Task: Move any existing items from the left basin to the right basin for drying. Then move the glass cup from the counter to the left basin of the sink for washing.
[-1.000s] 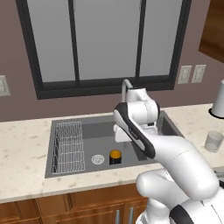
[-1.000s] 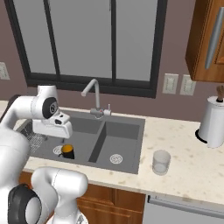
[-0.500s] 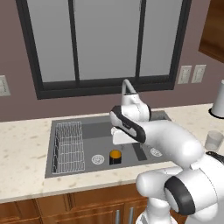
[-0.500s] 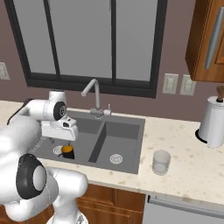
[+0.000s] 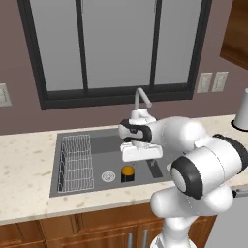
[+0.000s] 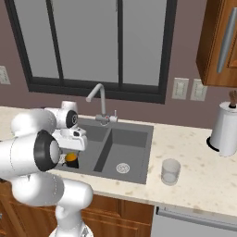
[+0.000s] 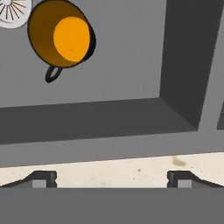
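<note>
A small black cup with an orange inside (image 7: 61,37) and a little handle stands in the left basin (image 5: 97,147) beside the round drain (image 7: 12,9). It also shows as cup (image 5: 127,173) and cup (image 6: 71,159). My gripper (image 7: 111,179) is open and holds nothing. It hangs above the basin's front edge, with the cup ahead and to the left of its fingertips. From the base, the gripper (image 5: 139,159) is just above and right of the cup. The glass cup (image 6: 170,171) stands on the counter (image 6: 194,166), right of the sink. The right basin (image 6: 132,146) holds only its drain.
A wire rack (image 5: 76,162) fills the left part of the left basin. The divider wall (image 7: 183,57) stands right of the cup. The gooseneck tap (image 6: 98,99) rises behind the sink. A white paper towel roll stands on the counter at far right.
The hand has come down and forward over the left basin, closer to the cup, and the arm has folded over the sink. The jaws stayed open.
</note>
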